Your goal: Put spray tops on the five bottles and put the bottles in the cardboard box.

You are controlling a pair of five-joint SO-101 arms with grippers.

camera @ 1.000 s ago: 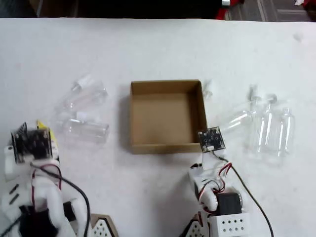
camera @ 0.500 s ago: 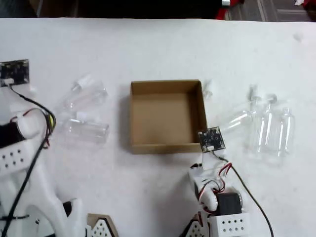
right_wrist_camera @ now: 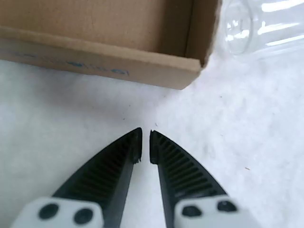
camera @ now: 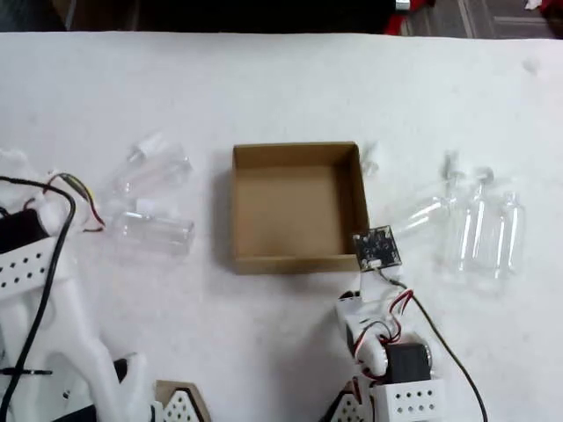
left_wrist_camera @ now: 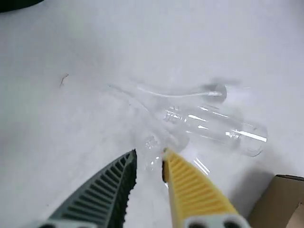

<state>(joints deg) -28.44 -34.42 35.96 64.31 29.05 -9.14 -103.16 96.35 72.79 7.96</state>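
The left gripper hangs over bare table, fingers slightly apart and empty. Just past its tips lies a clear bottle, partly behind the yellow finger. Beyond that, another clear bottle lies on its side with a spray top right beside it. The right gripper is all but closed and empty. Just ahead stand the box wall and corner, with a bottle beyond the corner.

Cardboard box (whole, in plain view)
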